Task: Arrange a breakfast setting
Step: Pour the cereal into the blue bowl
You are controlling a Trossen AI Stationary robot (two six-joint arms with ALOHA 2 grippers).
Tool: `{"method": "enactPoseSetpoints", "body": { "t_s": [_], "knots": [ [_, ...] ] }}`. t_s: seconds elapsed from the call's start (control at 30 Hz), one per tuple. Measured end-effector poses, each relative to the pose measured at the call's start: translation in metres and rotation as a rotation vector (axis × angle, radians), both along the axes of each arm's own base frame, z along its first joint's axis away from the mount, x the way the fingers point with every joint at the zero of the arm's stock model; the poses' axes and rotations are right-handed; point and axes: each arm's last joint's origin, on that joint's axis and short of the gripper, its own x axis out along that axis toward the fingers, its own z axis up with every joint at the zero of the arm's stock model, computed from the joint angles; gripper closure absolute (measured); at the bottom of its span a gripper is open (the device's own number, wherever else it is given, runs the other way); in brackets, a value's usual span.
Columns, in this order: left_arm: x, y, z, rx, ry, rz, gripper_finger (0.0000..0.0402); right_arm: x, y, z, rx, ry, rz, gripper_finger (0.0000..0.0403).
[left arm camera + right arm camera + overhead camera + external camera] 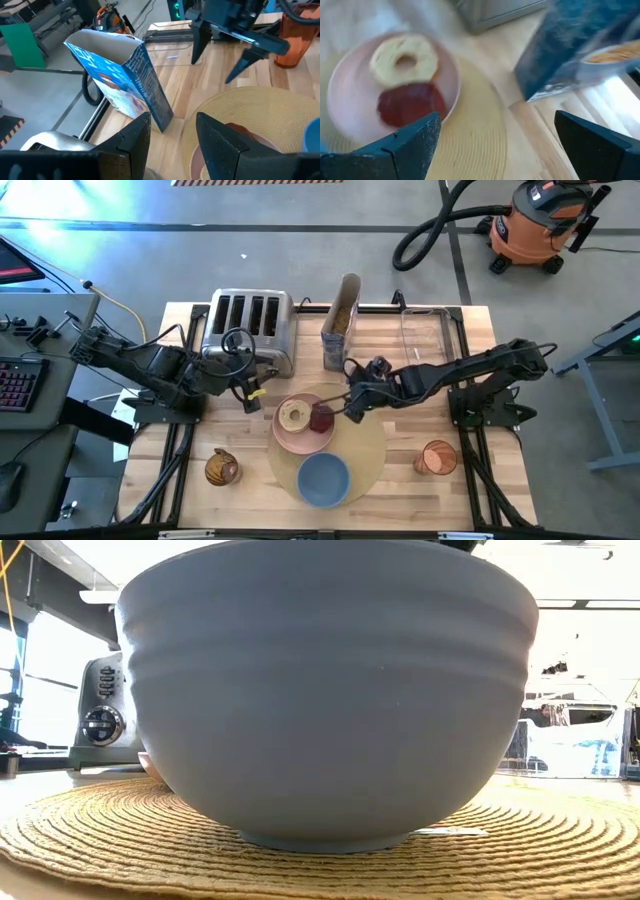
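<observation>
A round tan placemat (362, 458) lies at the table's near middle. On it stand a pink plate (300, 438) and a smaller blue bowl (323, 478), which fills the low view (330, 690). A tan bagel (294, 415) and a red fruit (322, 420) lie on the plate; both also show in the right wrist view, bagel (405, 59) and fruit (410, 102). My right gripper (352, 408) is open and empty above the plate's right edge. My left gripper (250, 392) is open and empty, left of the plate and in front of the toaster. Beige flakes (612, 52) show in an open blue box. I see no spoon plainly.
A steel four-slot toaster (250, 330) stands at the far left. The open blue cereal box (340, 330) stands at the far middle, a clear container (425, 340) to its right. An orange cup (437, 457) stands near right, a brown object (222, 468) near left.
</observation>
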Motion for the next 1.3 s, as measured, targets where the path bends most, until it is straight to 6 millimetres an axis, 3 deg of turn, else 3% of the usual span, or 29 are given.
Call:
{"method": "enactPoseSetpoints", "body": {
  "t_s": [0.33, 0.57, 0.93, 1.3],
  "knots": [
    [-0.003, 0.001, 0.002, 0.009, -0.002, -0.004, 0.0252, 0.011, -0.006, -0.007, 0.07, -0.125, -0.213, 0.0032],
    [-0.018, 0.006, 0.012, 0.011, -0.042, -0.01, 0.0252, 0.023, -0.007, -0.02, 0.078, -0.185, -0.314, 0.0032],
    [-0.046, 0.015, 0.024, 0.0, -0.089, -0.02, 0.0252, 0.052, -0.014, -0.06, -0.015, -0.261, -0.47, 0.0032],
    [-0.05, 0.017, 0.019, -0.021, -0.052, -0.001, 0.0252, 0.069, -0.025, -0.096, -0.085, -0.358, -0.645, 0.0032]
  ]
}}
